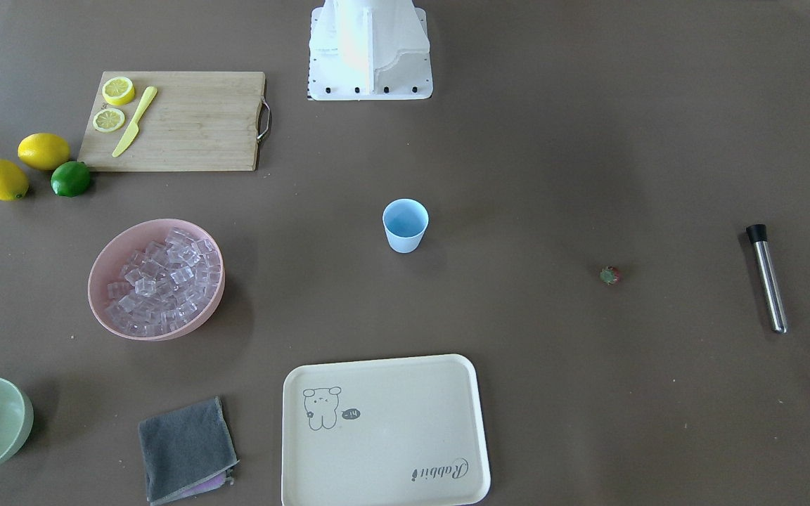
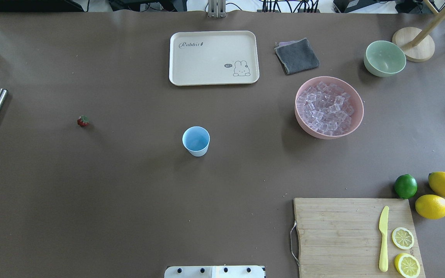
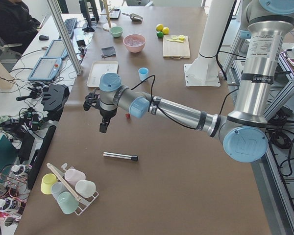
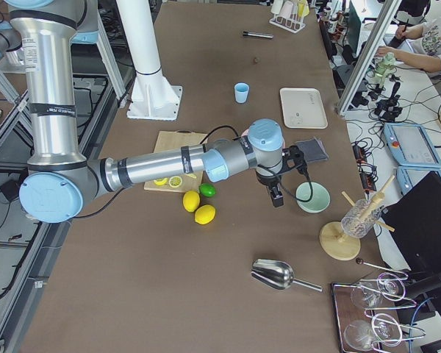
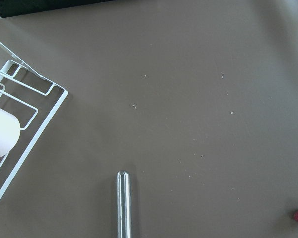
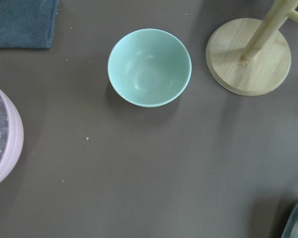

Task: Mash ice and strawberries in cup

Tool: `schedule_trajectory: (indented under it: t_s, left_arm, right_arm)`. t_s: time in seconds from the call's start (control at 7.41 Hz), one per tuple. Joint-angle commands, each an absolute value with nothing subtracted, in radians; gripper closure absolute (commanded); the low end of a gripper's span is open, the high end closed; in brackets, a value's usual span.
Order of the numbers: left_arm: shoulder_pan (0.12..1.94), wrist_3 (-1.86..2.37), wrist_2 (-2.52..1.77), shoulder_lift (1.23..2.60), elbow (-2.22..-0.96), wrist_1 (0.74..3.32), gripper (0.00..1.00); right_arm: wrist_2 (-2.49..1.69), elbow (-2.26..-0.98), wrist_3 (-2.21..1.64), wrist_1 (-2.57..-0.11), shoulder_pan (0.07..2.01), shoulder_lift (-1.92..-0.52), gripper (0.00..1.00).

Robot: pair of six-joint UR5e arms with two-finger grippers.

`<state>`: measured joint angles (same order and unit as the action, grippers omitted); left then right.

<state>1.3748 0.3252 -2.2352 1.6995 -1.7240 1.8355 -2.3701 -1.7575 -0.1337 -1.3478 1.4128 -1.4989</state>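
Left end effector [image 3: 103,128] and right end effector [image 4: 276,198], spread impossible to tell, hang over opposite ends of the surface [image 2: 129,193]; pinch the likely soft strawberry [image 2: 83,121] toward the left end gently across its body, and expect slick ice [image 2: 325,108] in the pink bowl [image 2: 328,136] and a light, tippable mid-surface cup [image 2: 196,141].

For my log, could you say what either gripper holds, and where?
Nothing seems held: left gripper and right gripper hang bare; cup and strawberry sit free.
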Motion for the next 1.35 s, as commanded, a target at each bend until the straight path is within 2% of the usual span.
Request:
schedule_trajectory:
  t_s: [0.0, 0.27, 0.4, 0.67, 1.21]
  left_arm:
    - [1.371, 0.327, -2.224, 1.698, -1.724, 1.845, 0.03]
    - [1.371, 0.342, -2.236, 1.697, -1.723, 1.868, 0.03]
    - [1.371, 0.35, -2.237, 1.703, -1.724, 1.884, 0.03]
    - [1.37, 0.351, -2.233, 1.724, -1.71, 1.884, 0.03]
    - [1.37, 0.35, -2.23, 1.726, -1.701, 1.887, 0.03]
  right_arm:
    - [-2.362, -1.762, -0.356, -1.339, 1.259, -1.366, 0.04]
    - [-2.231, -1.735, -0.57, -1.339, 1.04, -1.197, 0.08]
    - [-2.176, -1.732, -0.654, -1.281, 0.955, -1.189, 0.11]
    - [-2.072, -1.7, -0.759, -1.175, 0.83, -1.206, 0.1]
    - [-2.048, -1.678, -0.756, -1.172, 0.821, -1.235, 0.1]
